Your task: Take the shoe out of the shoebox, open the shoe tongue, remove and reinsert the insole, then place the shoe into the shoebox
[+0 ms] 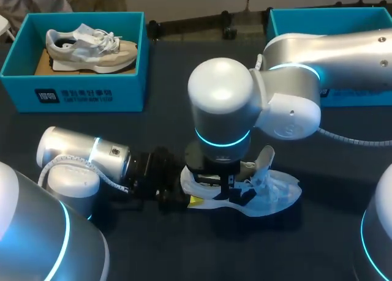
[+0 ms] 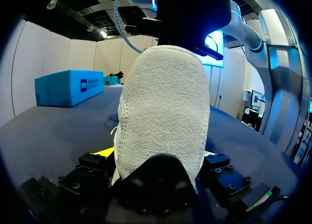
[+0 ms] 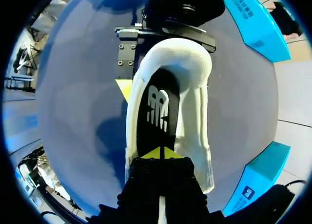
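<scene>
Count: we saw two shoes, two teal shoeboxes, two arms.

The white shoe [image 1: 269, 192] lay on its sole on the dark desk [image 1: 153, 128] near the front middle, outside both boxes. Its heel pointed to our left arm.

The second shoe [image 1: 92, 47], beige and white, sat inside the far-left shoebox [image 1: 73, 94]. The far-right shoebox [image 1: 331, 14] was mostly hidden behind our right arm, so we couldn't see its contents.

Left claw [image 2: 157, 154]: it came in low along the desk, fingers spread just wide enough to flank the heel, one per side. Both were tight against it, so it was pinching the shoe at the heel.

Right claw [image 3: 161, 153]: it came straight down from above into the shoe's opening. The yellow tips were pressed together with only a thin seam between them. They sat on the dark insole [image 3: 156, 112] towards the forefoot. We couldn't tell whether any insole edge was caught in that seam.

Shoe looks:
- The terry-like heel collar was off-white.
- There was a black patch low on the heel.
- The tongue [image 1: 266, 155] stood up and was pulled forward.
- The laces [image 1: 257, 183] were loose over the front.
- The insole lay flat inside, with its white logo showing.
</scene>
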Action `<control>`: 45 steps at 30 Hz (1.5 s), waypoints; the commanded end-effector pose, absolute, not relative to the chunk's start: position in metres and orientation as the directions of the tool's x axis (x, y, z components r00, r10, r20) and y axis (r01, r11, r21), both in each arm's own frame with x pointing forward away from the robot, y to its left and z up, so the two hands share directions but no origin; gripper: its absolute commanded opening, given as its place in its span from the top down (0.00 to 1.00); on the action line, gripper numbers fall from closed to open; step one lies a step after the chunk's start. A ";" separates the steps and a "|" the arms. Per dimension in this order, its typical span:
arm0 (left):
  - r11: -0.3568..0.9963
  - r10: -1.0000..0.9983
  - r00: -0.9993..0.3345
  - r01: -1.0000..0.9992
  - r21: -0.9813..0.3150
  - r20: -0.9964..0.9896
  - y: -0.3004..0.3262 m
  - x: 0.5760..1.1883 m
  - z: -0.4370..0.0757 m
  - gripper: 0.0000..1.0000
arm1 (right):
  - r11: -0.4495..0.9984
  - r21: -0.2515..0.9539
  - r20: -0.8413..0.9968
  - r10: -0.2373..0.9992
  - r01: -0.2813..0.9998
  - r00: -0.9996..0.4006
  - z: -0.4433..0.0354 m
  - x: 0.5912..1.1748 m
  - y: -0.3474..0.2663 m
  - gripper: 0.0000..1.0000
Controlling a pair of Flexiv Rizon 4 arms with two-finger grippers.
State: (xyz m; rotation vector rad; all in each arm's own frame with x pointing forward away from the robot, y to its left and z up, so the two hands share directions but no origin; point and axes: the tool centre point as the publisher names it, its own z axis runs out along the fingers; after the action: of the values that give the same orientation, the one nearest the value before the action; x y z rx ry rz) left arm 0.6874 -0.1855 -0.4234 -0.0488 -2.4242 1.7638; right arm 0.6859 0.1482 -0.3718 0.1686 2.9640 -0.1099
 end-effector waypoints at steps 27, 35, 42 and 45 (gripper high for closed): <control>0.312 0.110 -0.989 -0.058 -0.948 0.097 -0.185 0.688 -0.425 1.00 | 0.976 -0.056 -0.202 0.195 0.210 -0.960 -0.391 0.701 0.124 0.64; 0.312 0.110 -0.989 -0.058 -0.948 0.097 -0.185 0.688 -0.425 1.00 | 0.976 -0.068 -0.116 0.197 0.206 -0.973 -0.408 0.710 0.125 0.65; 0.312 0.110 -0.989 -0.058 -0.948 0.097 -0.185 0.688 -0.425 1.00 | 0.977 -0.092 0.005 0.192 0.191 -0.981 -0.425 0.700 0.130 0.70; 0.312 0.110 -0.989 -0.058 -0.948 0.097 -0.185 0.688 -0.425 1.00 | 0.977 -0.100 0.043 0.191 0.186 -0.981 -0.430 0.692 0.132 0.74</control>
State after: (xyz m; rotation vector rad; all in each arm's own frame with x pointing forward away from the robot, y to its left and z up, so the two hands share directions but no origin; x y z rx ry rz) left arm 0.6874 -0.1853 -0.4240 -0.0484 -2.4247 1.7630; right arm 0.6938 0.1240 -0.4099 0.3023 3.1464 -0.1375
